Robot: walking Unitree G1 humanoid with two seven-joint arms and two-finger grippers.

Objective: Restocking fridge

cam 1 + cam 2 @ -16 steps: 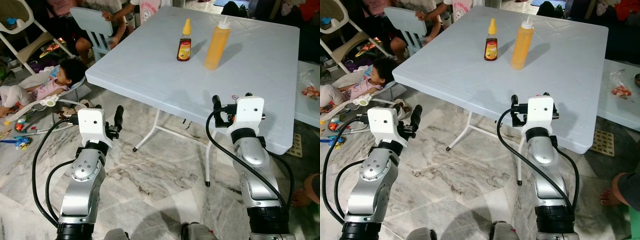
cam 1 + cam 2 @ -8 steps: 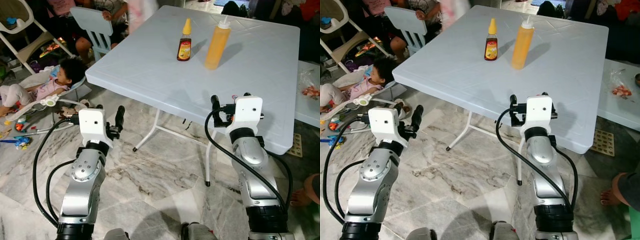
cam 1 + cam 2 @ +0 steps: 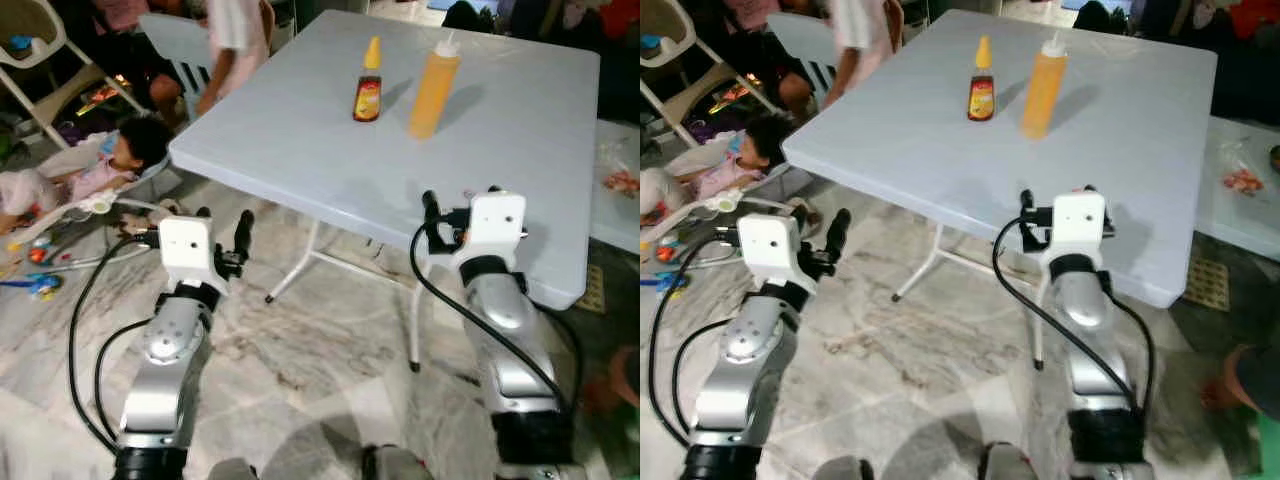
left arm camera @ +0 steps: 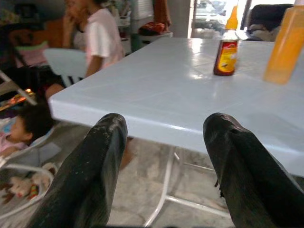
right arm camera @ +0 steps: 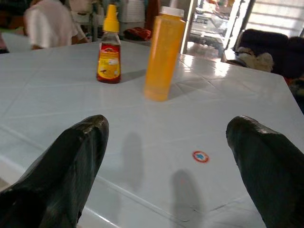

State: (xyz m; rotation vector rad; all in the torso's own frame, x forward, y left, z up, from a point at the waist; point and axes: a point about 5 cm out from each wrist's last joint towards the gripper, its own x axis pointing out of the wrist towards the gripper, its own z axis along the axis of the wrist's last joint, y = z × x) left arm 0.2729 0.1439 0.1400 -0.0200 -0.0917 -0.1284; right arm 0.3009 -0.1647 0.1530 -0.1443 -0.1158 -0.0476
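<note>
Since a moment ago a person in a pale shirt (image 3: 232, 30) has walked in beside the far left corner of the pale blue table (image 3: 300, 140), while both arms have kept their raised pose. Left gripper (image 4: 164, 142) is held just off the table's near left edge, forearm angled upward, its fingers (image 4: 95, 166) spread wide and empty. Right gripper (image 5: 171, 142) hovers just over the table's near edge, fingers spread wide too, aimed at the tall orange squeeze bottle (image 3: 434, 82) and the small dark sauce bottle (image 3: 368, 88), which stand upright side by side, well apart from it. A child (image 3: 110, 165) lies in a bouncer on the marble floor (image 3: 330, 330)
</note>
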